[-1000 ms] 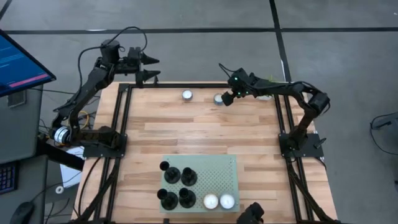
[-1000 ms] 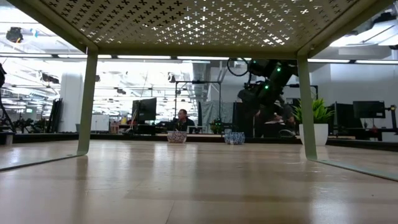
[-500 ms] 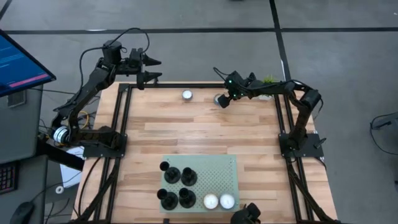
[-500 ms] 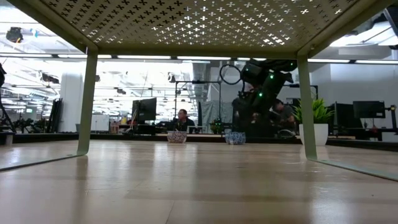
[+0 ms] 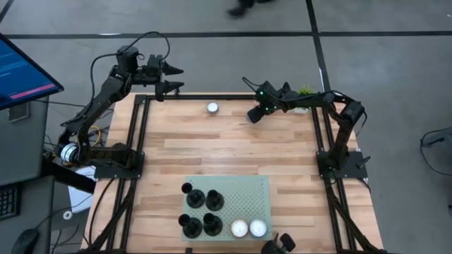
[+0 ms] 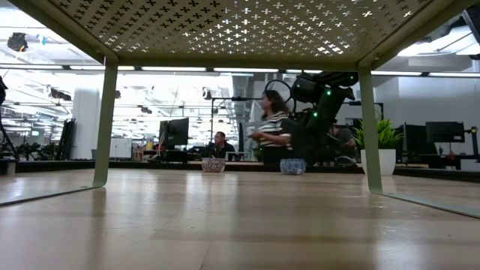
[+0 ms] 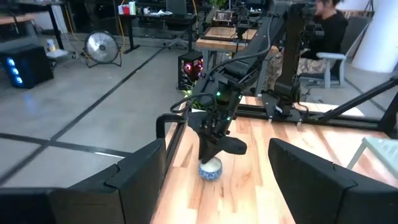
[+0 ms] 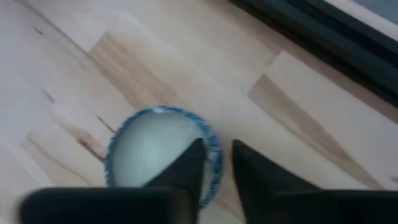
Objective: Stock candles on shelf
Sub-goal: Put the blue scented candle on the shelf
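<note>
Pale wooden planks make up my worktop (image 5: 226, 152), with grey floor all round it and a busy open room beyond, where a person in a striped top (image 6: 274, 131) is visible past the far edge.

By my reckoning the stocking is about half done. Two candles (image 5: 248, 228) already sit side by side on the shelf (image 5: 251, 194), the pale green perforated panel at the near edge, next to four dark cone-shaped stands (image 5: 200, 210) that fill its left part. Two are left near the far edge. One candle (image 5: 212, 108) stands alone on the planks, about midway along that edge, untouched. The other candle (image 8: 163, 155) is under my right tool (image 5: 253, 115), toward the far right corner; from above it is hidden by the tool, but my right wrist camera shows it resting on the wood with a blue patterned rim.

My right tool has its two fingers (image 8: 186, 168) drawn narrow, one over the wax just inside the rim and the other just outside, so they look pinched on the cup's wall. The candle is not yet lifted, and I cannot be sure the pinch is firm.

My left tool (image 5: 174, 77) waits above the far left corner, jaws wide and holding nothing.

Left to do, I judge: carry this candle to the shelf, then fetch the last one.
</note>
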You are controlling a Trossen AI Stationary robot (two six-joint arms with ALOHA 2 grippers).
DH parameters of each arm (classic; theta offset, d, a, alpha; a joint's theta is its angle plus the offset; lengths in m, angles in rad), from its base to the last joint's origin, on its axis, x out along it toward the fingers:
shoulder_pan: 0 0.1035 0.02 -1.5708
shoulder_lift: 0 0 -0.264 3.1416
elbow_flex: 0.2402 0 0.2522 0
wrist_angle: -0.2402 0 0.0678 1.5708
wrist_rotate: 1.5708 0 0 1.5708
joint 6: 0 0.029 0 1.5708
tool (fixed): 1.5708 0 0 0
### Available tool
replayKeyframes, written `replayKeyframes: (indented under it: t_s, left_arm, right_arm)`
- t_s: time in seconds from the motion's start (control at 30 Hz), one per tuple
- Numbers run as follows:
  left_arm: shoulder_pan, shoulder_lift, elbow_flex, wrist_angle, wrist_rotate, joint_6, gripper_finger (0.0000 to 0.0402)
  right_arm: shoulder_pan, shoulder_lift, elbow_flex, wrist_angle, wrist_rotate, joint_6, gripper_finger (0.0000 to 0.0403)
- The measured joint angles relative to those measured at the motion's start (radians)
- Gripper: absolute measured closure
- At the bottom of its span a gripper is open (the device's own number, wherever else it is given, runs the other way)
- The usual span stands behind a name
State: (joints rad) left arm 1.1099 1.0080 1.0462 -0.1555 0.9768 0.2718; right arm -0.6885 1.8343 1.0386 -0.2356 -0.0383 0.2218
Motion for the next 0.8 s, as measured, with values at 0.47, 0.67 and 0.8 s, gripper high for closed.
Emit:
replayKeyframes:
  t_s: [0.47,0.67,0.8]
  left_arm:
    - [0.000,0.000,0.000,0.000,0.000,-0.232,0.0116]
    - [0.000,0.000,0.000,0.000,0.000,-0.301,0.0117]
    - [0.000,0.001,0.000,0.000,-0.001,-0.307,0.0117]
  right_arm:
    - [0.009,-0.055,0.060,-0.054,-0.009,0.000,0.0401]
    - [0.046,-0.191,0.088,-0.154,0.048,-0.015,0.0402]
    - [0.116,-0.340,0.088,-0.277,0.079,-0.011,0.0402]
